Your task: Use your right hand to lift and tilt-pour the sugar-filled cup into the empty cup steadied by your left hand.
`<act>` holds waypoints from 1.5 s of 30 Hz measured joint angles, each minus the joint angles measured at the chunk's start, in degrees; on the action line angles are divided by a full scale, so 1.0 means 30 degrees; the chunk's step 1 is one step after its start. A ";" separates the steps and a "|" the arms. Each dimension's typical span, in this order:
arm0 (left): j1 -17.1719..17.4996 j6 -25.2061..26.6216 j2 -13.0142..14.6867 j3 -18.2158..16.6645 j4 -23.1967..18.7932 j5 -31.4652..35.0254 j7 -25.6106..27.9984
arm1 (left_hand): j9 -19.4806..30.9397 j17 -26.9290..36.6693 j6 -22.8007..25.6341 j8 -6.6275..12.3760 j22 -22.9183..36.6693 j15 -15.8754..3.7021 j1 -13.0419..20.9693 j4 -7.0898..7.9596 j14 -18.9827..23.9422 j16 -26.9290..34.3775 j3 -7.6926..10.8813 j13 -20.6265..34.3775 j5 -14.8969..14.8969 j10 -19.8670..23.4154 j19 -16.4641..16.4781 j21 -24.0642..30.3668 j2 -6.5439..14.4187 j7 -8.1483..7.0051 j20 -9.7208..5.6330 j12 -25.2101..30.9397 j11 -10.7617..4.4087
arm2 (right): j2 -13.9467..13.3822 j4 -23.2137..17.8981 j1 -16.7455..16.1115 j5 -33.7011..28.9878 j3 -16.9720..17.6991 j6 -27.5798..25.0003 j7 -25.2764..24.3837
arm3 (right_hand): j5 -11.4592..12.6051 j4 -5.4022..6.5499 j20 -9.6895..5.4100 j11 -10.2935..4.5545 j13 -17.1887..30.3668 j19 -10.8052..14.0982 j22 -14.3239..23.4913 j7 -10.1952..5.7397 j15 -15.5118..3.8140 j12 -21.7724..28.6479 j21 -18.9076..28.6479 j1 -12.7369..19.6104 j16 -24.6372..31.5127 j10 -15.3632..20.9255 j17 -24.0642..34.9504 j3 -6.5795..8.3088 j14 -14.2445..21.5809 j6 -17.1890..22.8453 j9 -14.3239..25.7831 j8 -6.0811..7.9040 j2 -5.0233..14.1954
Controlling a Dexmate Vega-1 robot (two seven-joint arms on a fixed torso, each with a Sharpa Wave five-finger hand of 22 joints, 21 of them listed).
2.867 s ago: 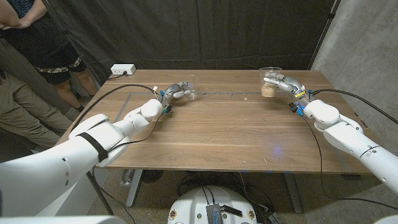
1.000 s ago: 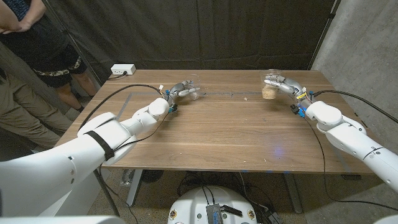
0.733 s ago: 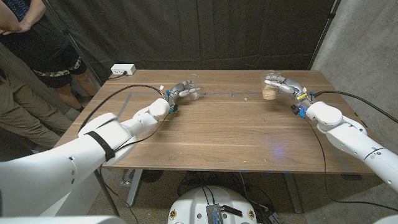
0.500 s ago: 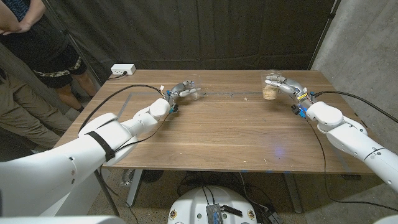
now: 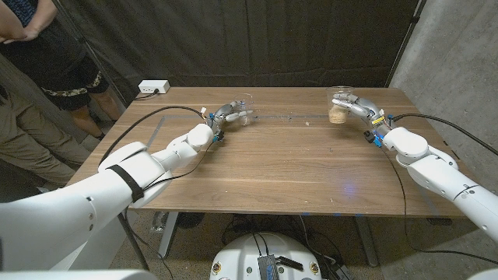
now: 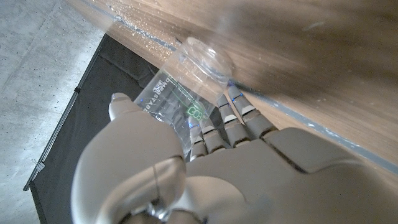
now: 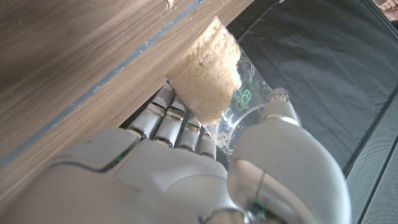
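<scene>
- The right robot hand (image 5: 354,105) is gripping the sugar-filled cup (image 5: 338,107) near the far right part of the counter (image 5: 288,159); in the right wrist view the right robot hand (image 7: 186,168) is wrapping its fingers (image 7: 177,124) around the sugar-filled cup (image 7: 214,87).
- Whether this cup's base is touching the counter is hard to tell from the head view.
- The left robot hand (image 5: 226,113) is holding the empty cup (image 5: 243,108) at the far left-centre of the counter; in the left wrist view the left robot hand (image 6: 199,168) is closing its fingers (image 6: 233,118) around the empty cup (image 6: 186,87), its printed wall partly hidden by the thumb.
- The two cups are standing well apart.
- A white box (image 5: 152,88) is sitting at the counter's far left corner.
- A person (image 5: 39,54) is standing at the left, cut off by the frame edge.
</scene>
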 measured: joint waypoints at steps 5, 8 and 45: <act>0.0077 -0.0507 0.0125 -0.0214 -0.0027 0.0028 -0.0065 | -0.0001 0.0042 -0.0001 0.0034 0.0000 0.0024 0.0049 0.0000 0.0185 0.0000 0.0000 0.0039 0.0000 0.0202 0.0000 0.0000 0.0050 0.0000 -0.0001 0.0130 0.0000 | 0.0133 0.0092 0.0097 -0.0068 -0.0076 0.0076 -0.0041 | 0.0000 0.0000 0.0000 0.0001 -0.0001 0.0000 -0.0005 0.0001 0.0000 -0.0002 0.0000 0.0000 0.0000 -0.0002 -0.0001 0.0000 0.0000 -0.0002 0.0074 0.0000 0.0000; 0.0162 -0.1202 0.0271 -0.0413 -0.0071 0.0127 -0.0145 | -0.0001 0.0041 0.0066 0.0107 0.0001 0.0002 0.0050 0.0001 0.0207 0.0000 0.0000 0.0088 0.0000 0.0202 -0.0001 0.0000 0.0051 0.0068 -0.0002 0.0146 0.0000 | 0.0295 0.0209 0.0208 -0.0114 -0.0147 0.0174 -0.0082 | 0.0000 0.0000 0.0001 0.0003 -0.0001 0.0000 -0.0005 0.0002 0.0034 -0.0002 0.0000 0.0001 0.0000 -0.0003 -0.0001 0.0000 0.0035 -0.0004 0.0074 0.0000 0.0000; 0.3776 -0.2233 0.2153 -0.3990 -0.6619 0.0583 -0.0775 | 0.0089 0.0395 0.0714 0.0539 0.0000 -0.0008 0.0251 0.0004 0.0691 -0.0077 -0.0163 0.0353 -0.0161 0.0503 0.0071 0.0001 0.0252 0.0102 -0.0079 0.0491 -0.0026 | 0.1697 0.1240 0.0837 -0.0216 -0.0481 0.1315 -0.0619 | -0.0006 0.0000 0.0000 -0.0001 0.0099 0.0000 0.0000 -0.0040 0.0034 0.0014 0.0098 0.0070 -0.0073 0.0066 0.0158 0.0000 0.0034 0.0038 0.0068 -0.0003 -0.0069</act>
